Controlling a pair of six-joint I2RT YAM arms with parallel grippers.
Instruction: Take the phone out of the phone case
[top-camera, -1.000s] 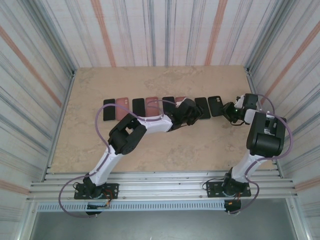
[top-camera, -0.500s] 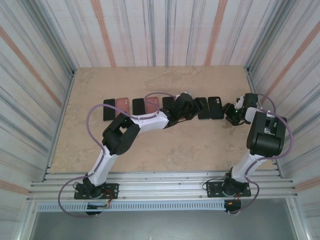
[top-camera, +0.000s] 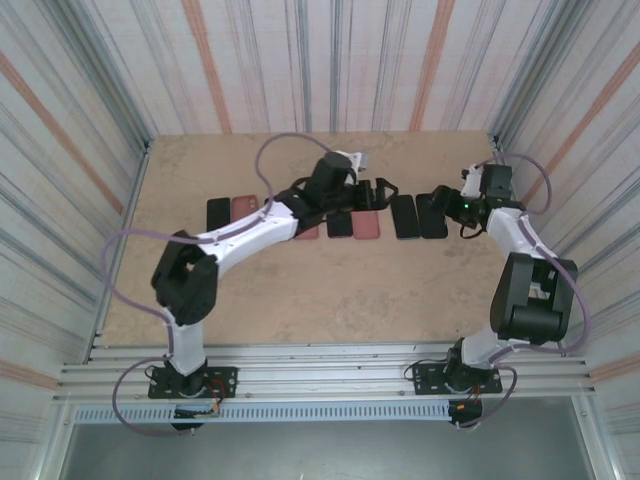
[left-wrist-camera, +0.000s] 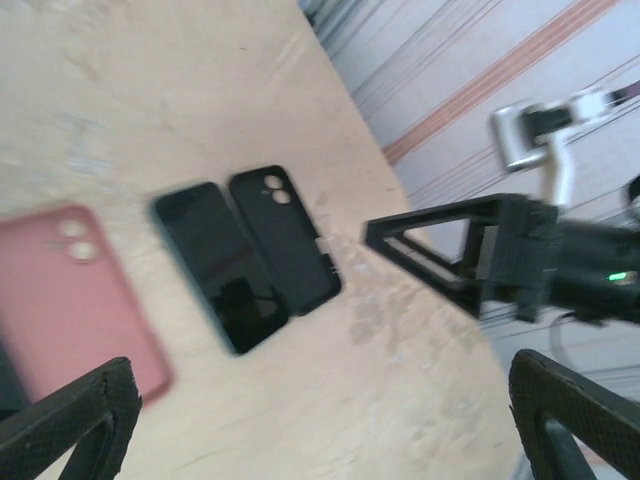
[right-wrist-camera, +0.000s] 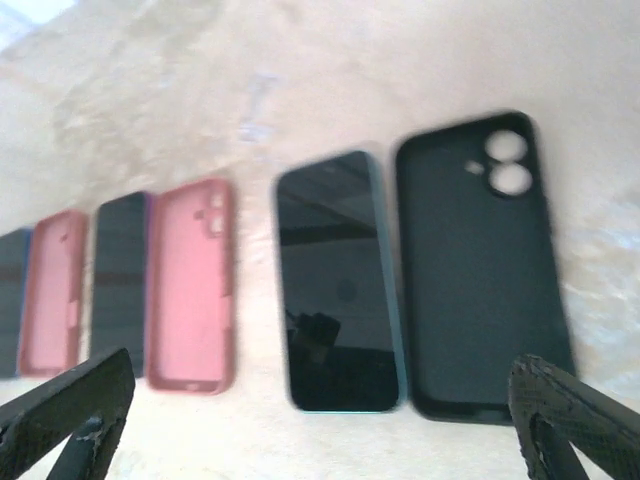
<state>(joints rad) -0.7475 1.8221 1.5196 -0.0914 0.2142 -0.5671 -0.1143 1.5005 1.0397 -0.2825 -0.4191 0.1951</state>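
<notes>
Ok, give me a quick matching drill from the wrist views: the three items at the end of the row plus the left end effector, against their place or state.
Things:
1. black phone case
2. bare phone
3. pink phone case
4. left end effector

Places or states:
A. jaws wide open, holding nothing
B. at the end of the row, right beside the bare phone
C. screen up, between a pink case and a black case
D. across the bare phone from the black case

Pairs: 1-B, 2-C, 3-D, 4-A

blk phone just beside blk case, pink case apart, tan tabletop
</notes>
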